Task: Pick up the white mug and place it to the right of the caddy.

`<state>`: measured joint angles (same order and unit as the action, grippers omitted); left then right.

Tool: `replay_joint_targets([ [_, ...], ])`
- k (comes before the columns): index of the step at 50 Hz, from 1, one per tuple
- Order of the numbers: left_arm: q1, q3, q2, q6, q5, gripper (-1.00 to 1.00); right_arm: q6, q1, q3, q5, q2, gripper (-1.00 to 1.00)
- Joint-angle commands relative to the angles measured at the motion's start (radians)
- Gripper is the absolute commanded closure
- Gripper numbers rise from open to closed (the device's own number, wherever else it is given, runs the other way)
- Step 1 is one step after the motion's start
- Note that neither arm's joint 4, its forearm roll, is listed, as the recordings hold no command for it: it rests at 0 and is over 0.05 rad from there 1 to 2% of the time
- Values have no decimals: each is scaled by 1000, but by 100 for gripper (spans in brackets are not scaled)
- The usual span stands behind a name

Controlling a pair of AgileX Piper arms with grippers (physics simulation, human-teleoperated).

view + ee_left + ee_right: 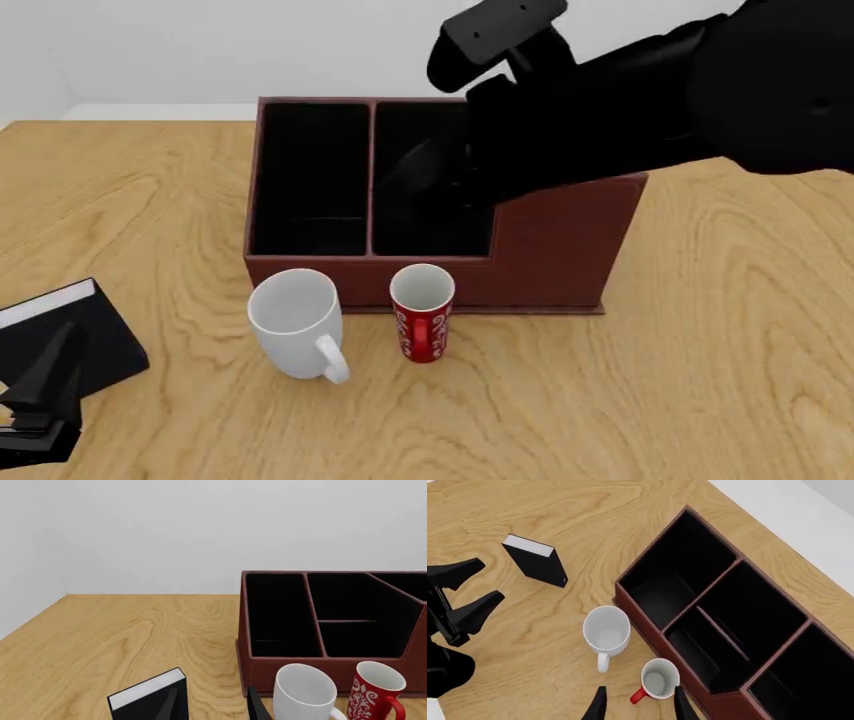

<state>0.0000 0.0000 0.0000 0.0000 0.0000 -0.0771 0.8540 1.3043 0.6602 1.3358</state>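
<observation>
Two grippers, neither holding anything. Right gripper hangs high over the table w/ fingers spread apart, nothing between them; in the right wrist view its tips frame the red mug, not the target. In the front view the right arm is a big dark mass over the caddy, hiding the caddy's right-hand compartments. Left gripper sits low at the near left edge of the table, fingers also parted & empty, just beside the small black box w/ the white edge.

White mug stands upright just in front of the caddy's front wall, toward its left end, handle pointing away from the caddy. Red mug stands close on its right, a narrow gap between the two, both near the caddy wall but apparently not touching it. Table to the right of the caddy shows bare wood, so the drop spot looks free.

Task looks barely begun: mug untouched.

Risks, as judged from here:
- Right gripper lines up more w/ the red mug; descending straight could grab the wrong one.
- Tight gap btwn mugs: a finger going down on the white mug's right side may knock the red mug over.
- Caddy wall just behind limits finger room; a rim pinch on glossy ceramic could slip.
- Carrying rightward past the red mug & caddy corner needs lift clearance, else a clip.
</observation>
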Motion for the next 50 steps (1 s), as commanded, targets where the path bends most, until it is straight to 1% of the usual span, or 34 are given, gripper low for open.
replay_joint_targets([
  [1,0,0,0,0,0,-100,43,58,32,25,68,-100],
  [6,0,0,0,0,0,-100,60,72,40,26,85,-100],
  [10,0,0,0,0,0,-100,93,93,49,20,97,-100],
  [16,0,0,0,0,0,-100,109,113,51,11,126,-100],
  [26,0,0,0,0,0,-100,120,122,59,12,172,-100],
  [33,0,0,0,0,0,-100,157,134,79,13,214,-100],
  [43,0,0,0,0,0,-100,177,133,111,39,257,-100],
  [50,0,0,0,0,0,-100,190,131,115,40,280,-100],
])
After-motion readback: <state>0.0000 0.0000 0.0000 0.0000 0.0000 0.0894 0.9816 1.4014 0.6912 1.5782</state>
